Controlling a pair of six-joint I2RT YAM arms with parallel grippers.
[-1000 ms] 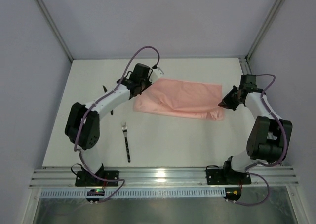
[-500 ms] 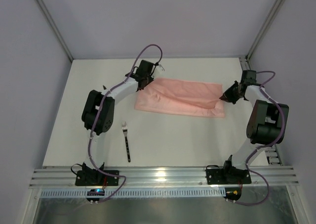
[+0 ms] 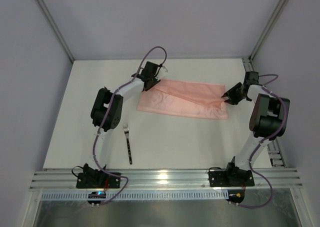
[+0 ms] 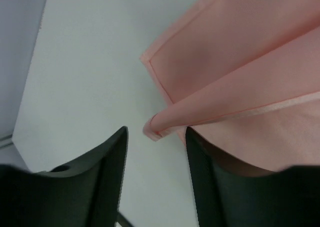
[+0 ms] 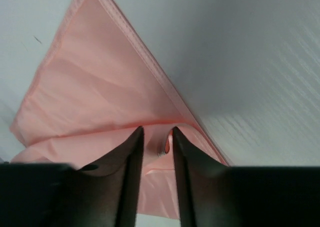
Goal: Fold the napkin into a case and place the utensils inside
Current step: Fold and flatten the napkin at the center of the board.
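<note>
A dark-handled fork with silvery tines [image 3: 128,144] lies alone on the white table [image 3: 175,142], nearer the arm bases than the pale-pink cloth napkin [image 3: 182,99], which is folded into a long strip. The left gripper [image 4: 156,133] stands moderately parted at the strip's rolled left corner, clamping nothing. The right gripper [image 5: 157,132], narrowly parted, straddles the right-hand fold.

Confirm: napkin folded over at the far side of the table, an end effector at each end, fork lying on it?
Wrong on the fork: it lies on the bare table, on the near side of the napkin and apart from it. The top external view shows this. The rest stands.
</note>
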